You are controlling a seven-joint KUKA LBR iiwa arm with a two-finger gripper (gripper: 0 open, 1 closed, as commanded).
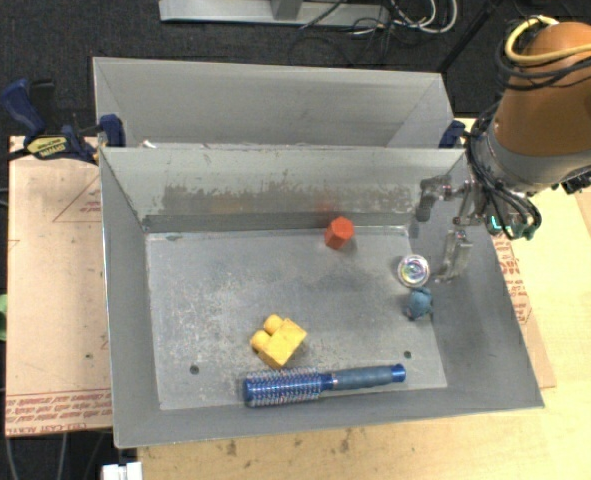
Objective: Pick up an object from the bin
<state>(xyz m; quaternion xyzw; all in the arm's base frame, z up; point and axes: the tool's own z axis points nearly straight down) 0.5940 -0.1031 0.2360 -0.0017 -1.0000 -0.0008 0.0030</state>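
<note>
The tool [440,243] hangs at the bin's [125,268] right side, spread, with nothing between its prongs. Just left of it lies a small round silvery object [413,270], shiny. It is probably light, hard and slippery, best pinched across its rim. A small blue lump [418,306] sits just nearer.

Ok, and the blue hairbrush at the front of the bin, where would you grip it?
Probably the slim handle, from straight above, closing across its width: the hairbrush lies flat along the front wall, and its bristled head is wider.
</note>
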